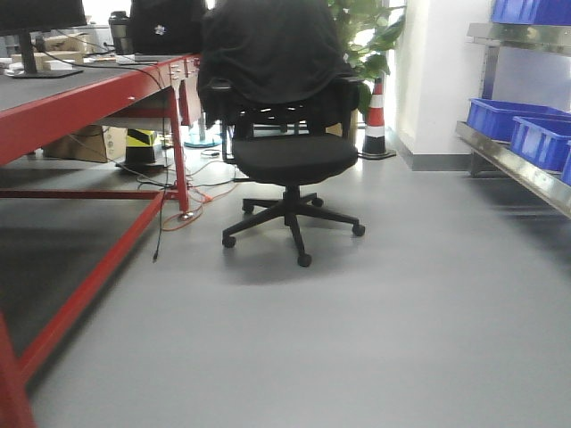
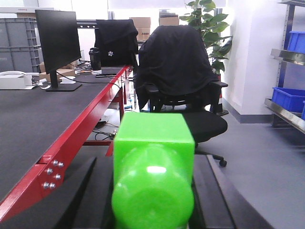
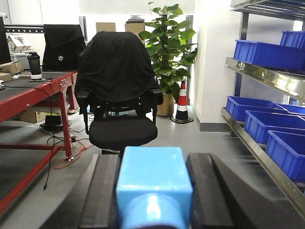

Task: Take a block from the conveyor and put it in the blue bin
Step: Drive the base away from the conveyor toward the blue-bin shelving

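Holding a green block (image 2: 153, 136) clamped in the left gripper (image 2: 152, 160), black fingers (image 2: 93, 191) snug on both sides. Dark grey conveyor (image 2: 28, 119) with its red edge off to the left of that block, not touching it. Same deal with the right gripper (image 3: 153, 157): squeezed onto a light blue block (image 3: 153, 174). Blue bins (image 3: 259, 53) up on the steel shelf at right, well apart from both. Facing an office chair (image 1: 285, 152) draped in a black jacket.

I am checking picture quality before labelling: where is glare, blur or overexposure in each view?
Front-facing view: soft, with the shelf streaked. Left wrist view: white glare spot on the green block, far background washed out. Right wrist view: similar glare on the blue block.
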Controlling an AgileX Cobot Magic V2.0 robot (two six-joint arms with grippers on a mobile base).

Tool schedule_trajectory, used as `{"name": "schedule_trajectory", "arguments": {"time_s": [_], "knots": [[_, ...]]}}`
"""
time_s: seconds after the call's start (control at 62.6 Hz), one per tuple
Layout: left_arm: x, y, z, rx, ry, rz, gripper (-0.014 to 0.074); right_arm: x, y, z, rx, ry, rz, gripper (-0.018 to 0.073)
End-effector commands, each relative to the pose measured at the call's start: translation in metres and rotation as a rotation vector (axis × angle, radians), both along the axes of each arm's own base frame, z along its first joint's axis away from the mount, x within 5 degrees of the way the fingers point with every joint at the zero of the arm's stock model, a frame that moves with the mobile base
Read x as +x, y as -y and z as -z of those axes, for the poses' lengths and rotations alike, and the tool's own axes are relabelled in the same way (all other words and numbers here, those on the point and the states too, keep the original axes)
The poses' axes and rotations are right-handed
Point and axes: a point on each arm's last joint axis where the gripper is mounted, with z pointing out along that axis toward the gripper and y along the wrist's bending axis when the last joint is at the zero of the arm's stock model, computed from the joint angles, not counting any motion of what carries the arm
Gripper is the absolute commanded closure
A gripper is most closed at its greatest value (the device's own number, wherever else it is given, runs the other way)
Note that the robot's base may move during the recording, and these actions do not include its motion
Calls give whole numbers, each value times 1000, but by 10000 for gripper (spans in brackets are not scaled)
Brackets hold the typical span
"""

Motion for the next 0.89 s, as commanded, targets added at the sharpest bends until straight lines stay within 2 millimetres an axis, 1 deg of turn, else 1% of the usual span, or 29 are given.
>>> {"name": "schedule_trajectory", "arguments": {"time_s": [0.0, 0.878], "knots": [[-1, 0, -2, -2, 29, -5, 708, -1, 1, -1, -7, 27, 7, 721], [-1, 0, -2, -2, 29, -5, 708, -1, 1, -1, -7, 27, 7, 721]]}}
